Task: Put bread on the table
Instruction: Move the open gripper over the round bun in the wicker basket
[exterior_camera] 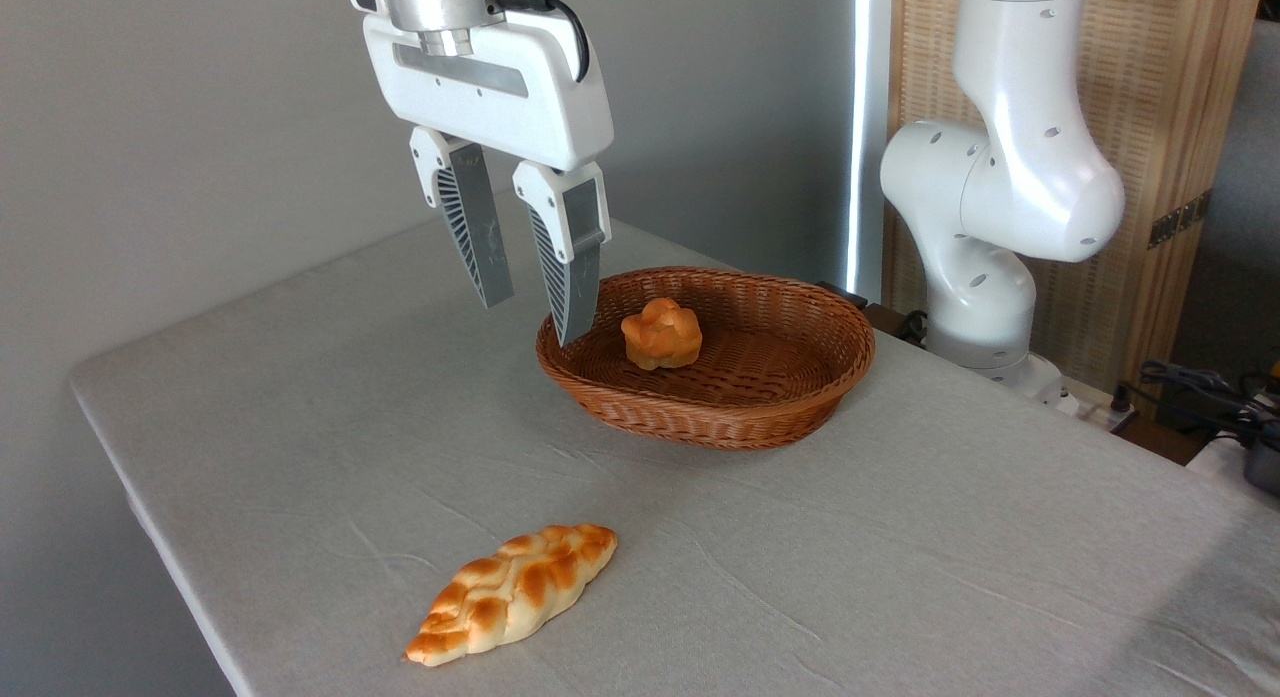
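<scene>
Cloth of the grey table (pixel 900 577) lies bare and wide in front, except for a braided loaf (pixel 513 592) near the front left edge, so you have much open room for setting down to the right of it. Behind this stands the oval wicker basket (pixel 800 397), and the bread (pixel 661 333), a small round bun with a lobed top, rests inside it, left of its middle. Your gripper (pixel 533 319) hangs high above the table in front of the basket's left end, fingers spread and holding nothing. The bun lies farther back and to the right of the fingertips and lower. I judge you must shift back and right, then descend past the rim wall. The bun has no long axis, so any closing direction serves.
</scene>
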